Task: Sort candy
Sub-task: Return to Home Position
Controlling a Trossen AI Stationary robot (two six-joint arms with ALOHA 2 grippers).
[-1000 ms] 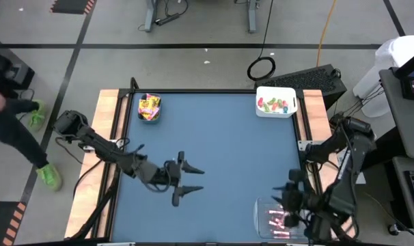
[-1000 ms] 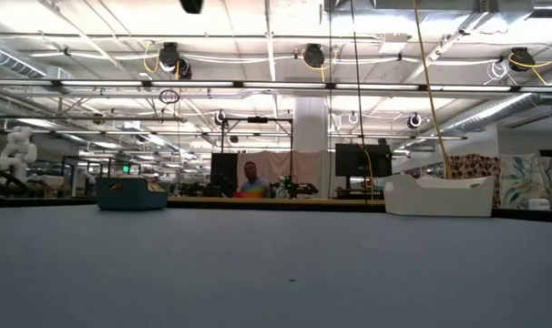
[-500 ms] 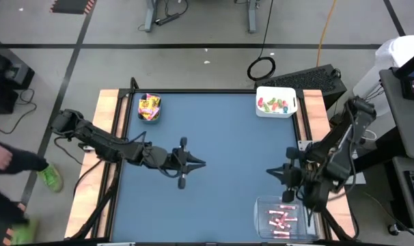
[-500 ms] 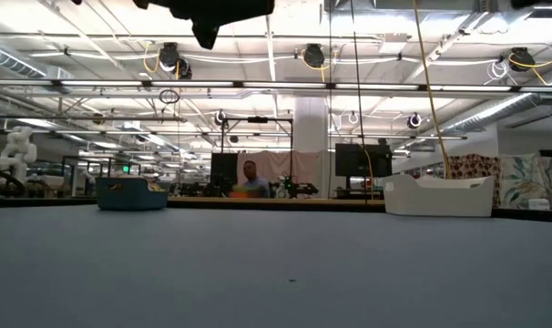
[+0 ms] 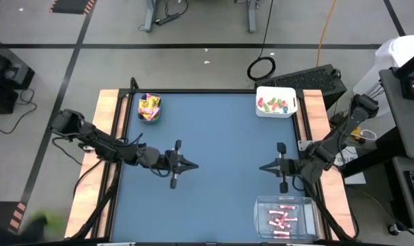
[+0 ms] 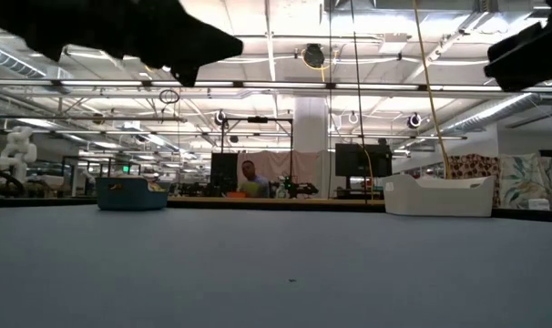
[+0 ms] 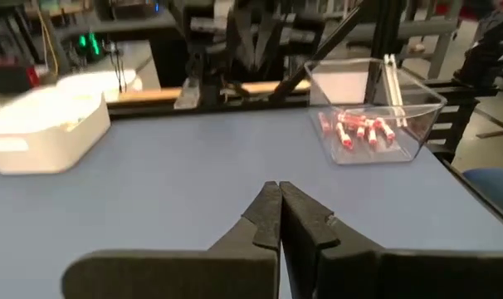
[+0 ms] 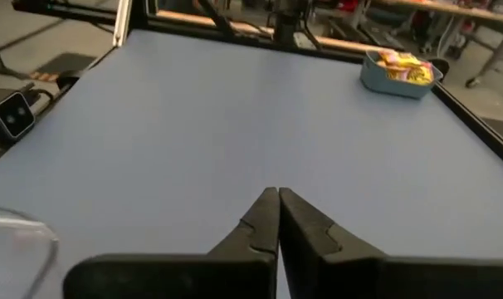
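The candy lies in three bins. Yellow packets fill a teal bin (image 5: 149,108) at the far left. Green and red pieces lie in a white bin (image 5: 276,102) at the far right. Pink-white sticks (image 7: 360,130) lie in a clear bin (image 5: 284,217) at the near right. My left gripper (image 5: 195,164) is shut and holds nothing; it hangs over the blue table's left half, pointing right. My right gripper (image 5: 261,166) is shut too and holds nothing, over the right half, pointing left. Both also show shut in their own wrist views: the left gripper (image 7: 278,193), the right gripper (image 8: 278,196).
The blue table top (image 5: 224,137) between the two grippers bears nothing. Wooden rails (image 5: 104,137) run along its left and right sides. Beyond the far edge a person (image 6: 250,179) sits in the room behind.
My left gripper has shut and moved slightly toward the table's far edge, sinking a little. My right gripper has shut, left the clear bin at the near right, swung toward the far edge and turned to point left. A person at the left has walked nearly out of view.
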